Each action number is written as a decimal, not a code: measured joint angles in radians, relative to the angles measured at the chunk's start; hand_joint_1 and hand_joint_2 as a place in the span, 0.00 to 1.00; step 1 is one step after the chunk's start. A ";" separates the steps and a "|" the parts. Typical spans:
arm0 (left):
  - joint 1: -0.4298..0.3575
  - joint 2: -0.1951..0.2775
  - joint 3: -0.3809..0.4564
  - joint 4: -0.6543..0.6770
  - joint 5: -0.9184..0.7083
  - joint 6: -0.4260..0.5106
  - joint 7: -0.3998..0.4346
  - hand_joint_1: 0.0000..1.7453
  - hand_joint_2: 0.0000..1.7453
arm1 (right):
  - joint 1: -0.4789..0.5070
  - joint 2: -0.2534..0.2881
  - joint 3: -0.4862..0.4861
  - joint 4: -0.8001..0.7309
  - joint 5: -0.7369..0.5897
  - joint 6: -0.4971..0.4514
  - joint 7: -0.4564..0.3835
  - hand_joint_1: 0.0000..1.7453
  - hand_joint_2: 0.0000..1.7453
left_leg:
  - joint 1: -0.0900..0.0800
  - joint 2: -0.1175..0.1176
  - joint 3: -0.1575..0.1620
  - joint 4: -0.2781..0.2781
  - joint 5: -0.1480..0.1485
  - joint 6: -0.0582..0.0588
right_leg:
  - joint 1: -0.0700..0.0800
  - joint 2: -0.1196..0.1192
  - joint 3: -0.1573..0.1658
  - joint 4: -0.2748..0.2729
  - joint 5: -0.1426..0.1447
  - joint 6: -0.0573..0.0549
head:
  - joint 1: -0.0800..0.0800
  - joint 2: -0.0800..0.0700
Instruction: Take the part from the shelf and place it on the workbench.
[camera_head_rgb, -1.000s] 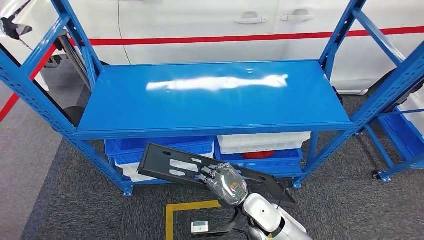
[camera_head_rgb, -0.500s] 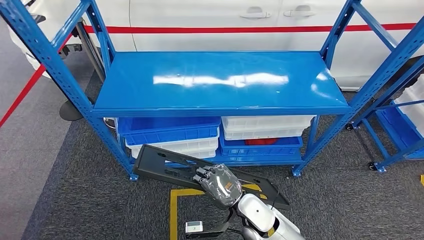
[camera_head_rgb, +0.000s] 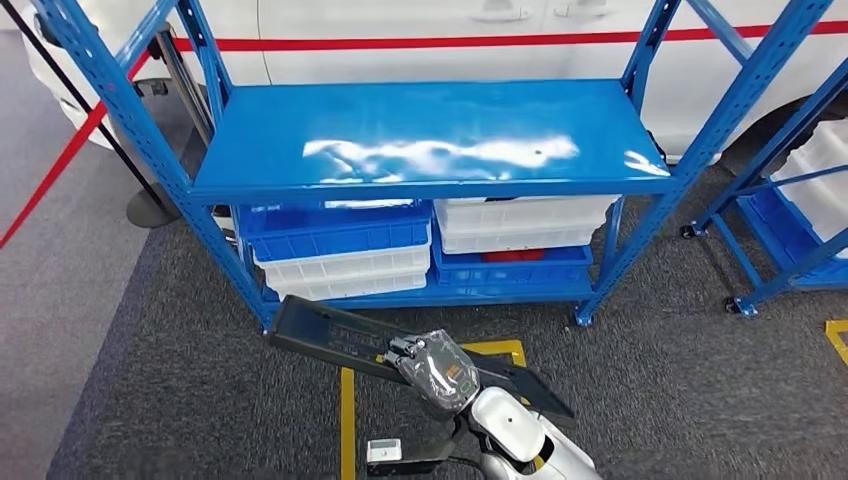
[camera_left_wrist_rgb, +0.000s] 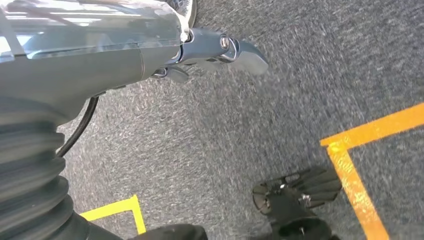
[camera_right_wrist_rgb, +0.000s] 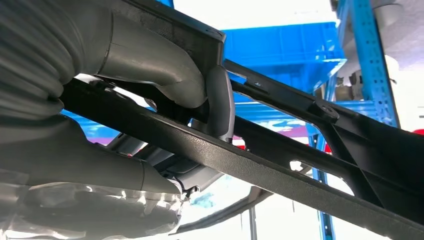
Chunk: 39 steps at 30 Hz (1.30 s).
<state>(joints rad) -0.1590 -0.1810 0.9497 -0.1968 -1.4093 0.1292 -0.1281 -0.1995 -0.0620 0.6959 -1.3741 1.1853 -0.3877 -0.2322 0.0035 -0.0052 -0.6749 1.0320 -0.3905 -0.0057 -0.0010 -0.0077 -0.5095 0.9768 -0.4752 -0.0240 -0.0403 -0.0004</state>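
Observation:
The part (camera_head_rgb: 320, 330) is a long, flat black panel with slots. It is held low over the grey carpet in front of the blue shelf (camera_head_rgb: 430, 140). My right hand (camera_head_rgb: 435, 368) grips it near its middle, and both ends stick out past the hand. In the right wrist view the hand (camera_right_wrist_rgb: 145, 60) wraps over a rib of the part (camera_right_wrist_rgb: 300, 170), with the thumb (camera_right_wrist_rgb: 220, 105) pressed against it. My left hand (camera_left_wrist_rgb: 125, 45) hangs over the carpet with a finger stretched out and nothing in it.
The shelf's top board is bare. Blue bins (camera_head_rgb: 340, 235) and white bins (camera_head_rgb: 520, 225) are stacked on its lower level. A second blue rack (camera_head_rgb: 790, 200) stands at the right. A white car (camera_head_rgb: 450, 20) is behind, and yellow floor tape (camera_head_rgb: 345, 420) is underfoot.
The whole picture has shifted: the camera has drawn back and turned, so the shelf sits higher and farther off. My right hand keeps its hold on the black part.

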 joint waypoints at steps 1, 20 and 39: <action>0.000 0.000 0.000 0.000 0.000 -0.001 0.000 0.00 1.00 | 0.002 0.005 -0.001 0.003 -0.001 0.001 -0.002 1.00 1.00 | 0.002 0.000 -0.014 0.044 -0.052 -0.004 | -0.003 -0.002 -0.013 -0.003 0.015 -0.004 | 0.000 0.000; 0.008 -0.002 -0.026 -0.002 -0.019 0.001 0.005 0.00 1.00 | 0.090 0.061 -0.043 0.037 -0.096 -0.026 -0.055 1.00 1.00 | 0.007 0.007 0.149 -0.032 -0.090 0.030 | -0.015 -0.002 -0.258 0.323 -0.059 0.064 | 0.000 0.000; 0.027 0.003 -0.037 -0.003 -0.022 0.010 0.032 0.00 1.00 | 0.147 0.143 -0.116 0.057 -0.195 -0.002 -0.081 1.00 1.00 | 0.010 -0.011 0.101 0.069 -0.109 -0.019 | -0.001 0.031 -0.077 0.035 0.041 -0.004 | 0.000 0.000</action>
<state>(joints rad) -0.1323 -0.1781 0.9127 -0.1995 -1.4310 0.1396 -0.0957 -0.0527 0.0807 0.5796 -1.3169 0.9900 -0.3899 -0.3133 0.0131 -0.0165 -0.5738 1.1014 -0.4998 -0.0250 -0.0022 0.0235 -0.5861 1.0123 -0.4346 -0.0281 -0.0404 -0.0004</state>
